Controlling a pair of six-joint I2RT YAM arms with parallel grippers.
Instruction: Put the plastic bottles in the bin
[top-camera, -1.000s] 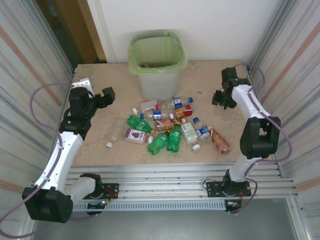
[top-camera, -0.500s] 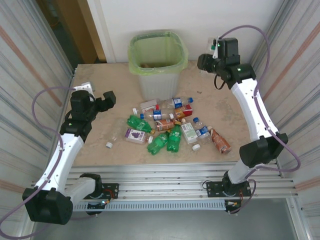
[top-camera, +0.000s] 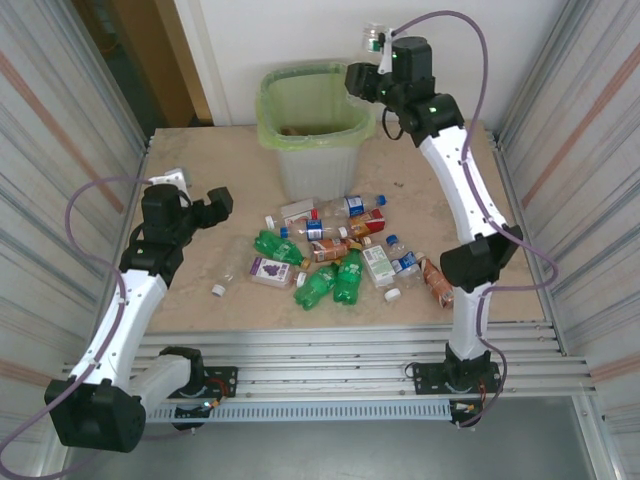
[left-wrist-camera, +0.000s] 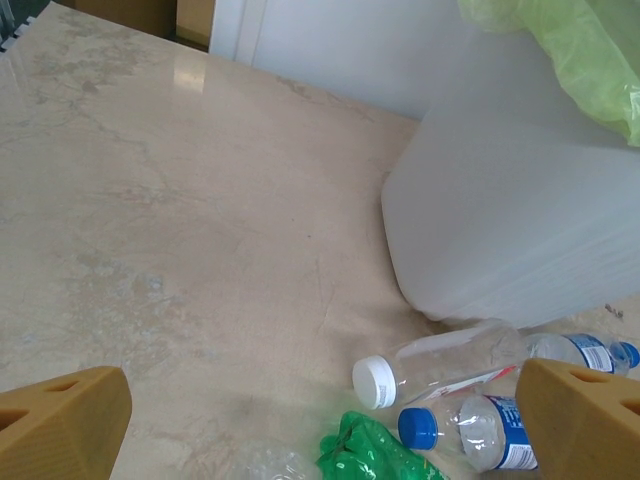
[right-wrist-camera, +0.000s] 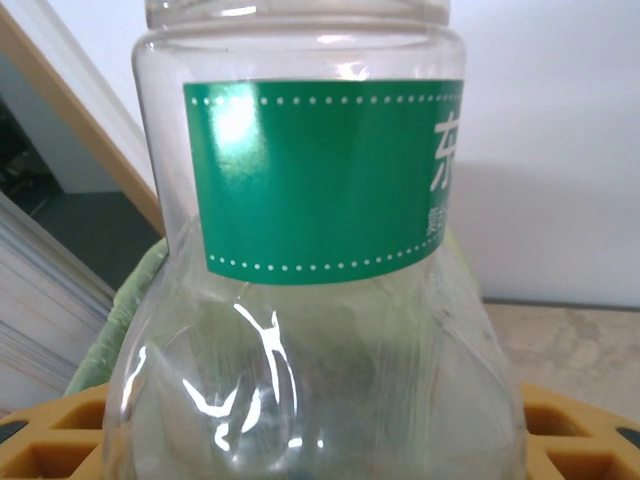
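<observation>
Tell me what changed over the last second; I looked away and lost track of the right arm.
The right gripper, shut on a clear green-labelled bottle, swung from the right side of the table up and left, to high by the right rim of the bin. Nothing was taken or let go. The left gripper stayed open, almost in place; the bottles on the table lay unmoved.

bin (top-camera: 315, 172) at far middle of table (top-camera: 220, 150); bottles (top-camera: 348, 277) scattered on table just before bin
</observation>
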